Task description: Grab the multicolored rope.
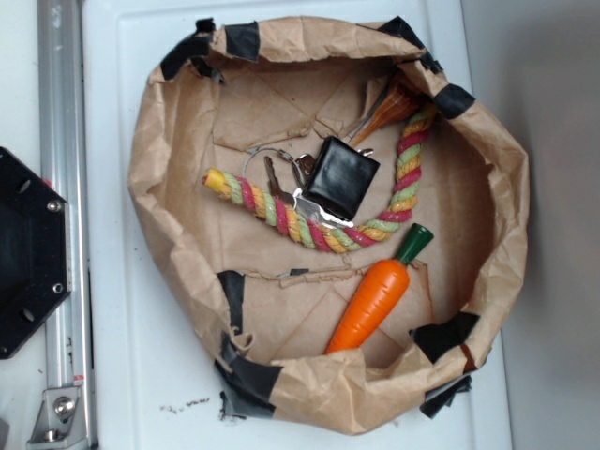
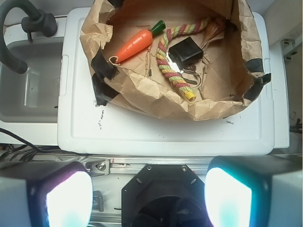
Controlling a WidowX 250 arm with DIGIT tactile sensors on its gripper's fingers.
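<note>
Inside crumpled brown paper bowl [image 1: 169, 187], curved yellow, pink-red and green twisted rope [image 1: 309, 228], touching black box [image 1: 342, 176]; pincer [image 2: 147, 196] spread, well apart.

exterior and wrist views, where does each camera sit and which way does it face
Exterior: overhead, looking straight down into the crumpled brown paper bowl; no gripper visible.
Wrist: on the arm, raised and back from the bowl, looking down; the gripper, open, fills the bottom edge.
Shared: the twisted yellow, pink and green multicolored rope, the orange plastic carrot.
</note>
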